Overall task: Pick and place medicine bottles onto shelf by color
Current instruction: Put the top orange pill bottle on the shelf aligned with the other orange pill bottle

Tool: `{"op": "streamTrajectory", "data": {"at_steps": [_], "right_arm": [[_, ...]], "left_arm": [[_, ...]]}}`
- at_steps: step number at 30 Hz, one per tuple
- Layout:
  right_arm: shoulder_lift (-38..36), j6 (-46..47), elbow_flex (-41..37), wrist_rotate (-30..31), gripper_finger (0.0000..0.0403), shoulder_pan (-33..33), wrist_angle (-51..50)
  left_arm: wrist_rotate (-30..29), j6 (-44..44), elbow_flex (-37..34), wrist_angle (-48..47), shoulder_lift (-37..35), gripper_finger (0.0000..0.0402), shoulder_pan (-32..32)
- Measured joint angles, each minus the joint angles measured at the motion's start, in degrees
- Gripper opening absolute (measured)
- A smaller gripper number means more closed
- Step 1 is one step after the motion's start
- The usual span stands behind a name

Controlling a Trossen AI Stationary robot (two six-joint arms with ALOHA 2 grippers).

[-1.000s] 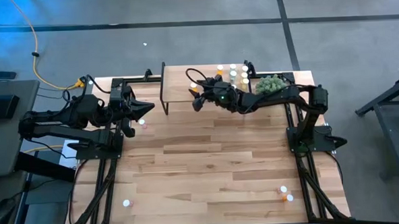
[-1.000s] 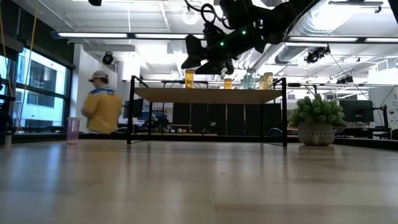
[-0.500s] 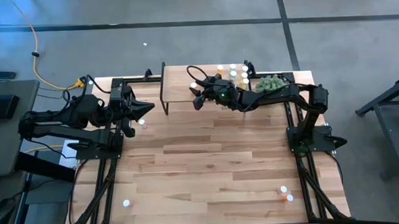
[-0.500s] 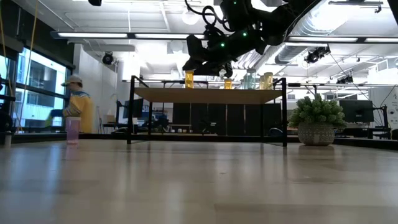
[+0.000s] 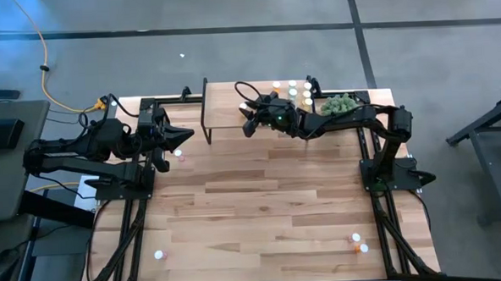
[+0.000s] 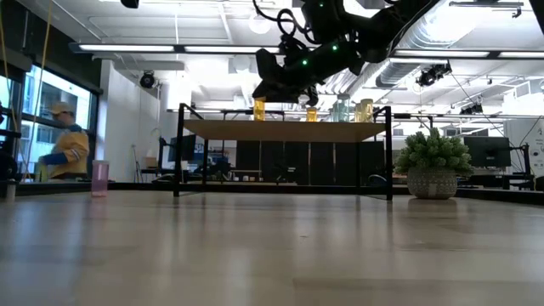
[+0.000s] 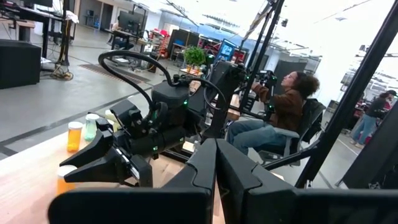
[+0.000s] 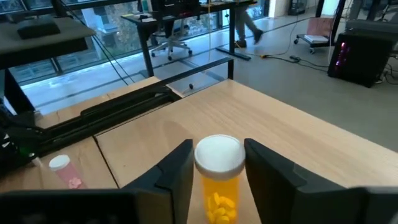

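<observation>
The right gripper is out over the shelf, and its wrist view shows an orange bottle standing upright between its two fingers. The fingers flank the cap with a thin gap on each side, so it looks unclenched or barely touching; it is closing, not letting go. From the low view that bottle stands on the shelf top, under the gripper. More bottles sit grouped at the far right of the shelf, beside the plant.

To do this step well, judging from these views: keep the fingers level and centred on the bottle so neither side nudges it first, since such a small, tall bottle would likely tip with a sideways push. Any lift or retreat should go straight up before swinging away.

The left gripper, clenched shut and empty, waits at the left of the desk near a pink bottle. More bottles lie at the desk's near corners
</observation>
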Motion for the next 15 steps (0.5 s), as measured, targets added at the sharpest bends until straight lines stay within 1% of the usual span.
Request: {"op": "streamTrajectory", "data": {"at_steps": [5, 11, 15], "right_arm": [[-0.02, 0.02, 0.00, -1.94, 0.0111, 0.01, 0.00], [-1.17, -0.48, 0.00, -2.04, 0.0110, 0.02, -0.69], [-5.26, -1.87, -0.01, -1.02, 0.0109, 0.33, -6.22]], "left_arm": [[0.01, 0.00, 0.00, -0.10, 0.00, 0.0000, 0.00], [0.02, 0.00, 0.00, -0.17, 0.00, 0.0000, 0.00], [0.02, 0.00, 0.00, -0.43, 0.00, 0.0000, 0.00]]}}
